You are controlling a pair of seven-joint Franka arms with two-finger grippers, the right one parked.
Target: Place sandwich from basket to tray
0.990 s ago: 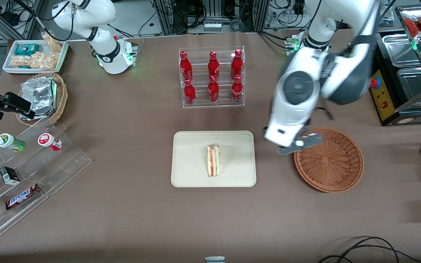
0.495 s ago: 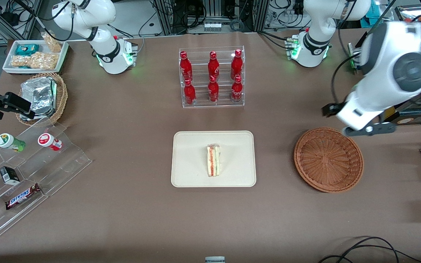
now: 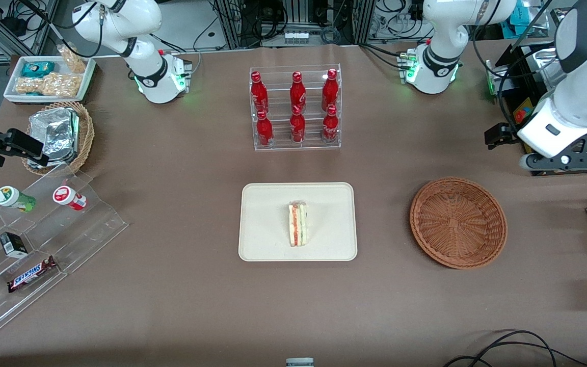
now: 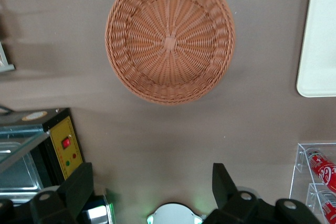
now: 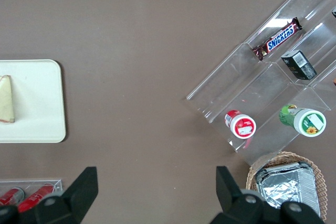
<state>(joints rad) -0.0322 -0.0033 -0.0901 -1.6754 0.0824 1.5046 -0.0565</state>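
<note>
**Sandwich on tray, basket bare as arm pulls clear**

Nearest the front camera among the task's things, the sandwich [image 3: 298,224] lies on its side in the middle of the tray [image 3: 263,244], well inside the low rim, its red and green layers showing. Level with the tray but toward the working arm's end of the tabletop [image 3: 293,306], the basket [image 3: 497,224] sits with nothing in it; the wrist view shows its woven floor bare all the way across. Farther from the camera, the end effector [image 4: 152,187] hangs high above the tabletop, near the basket's edge and just beside a black box with a yellow panel [image 4: 63,148]. Its fingers stand wide apart and hold nothing. Farther still, a clear rack of red bottles [image 3: 296,109] stands in line with the tray.

The placing looks finished, so the step in hand is judged to be the retreat. To do it well, the arm would best keep its height and stay wide of the box and the cables near it, avoid passing low over the tray, where a trailing finger could nudge the wedge, and settle clear of basket and rack alike.
</note>
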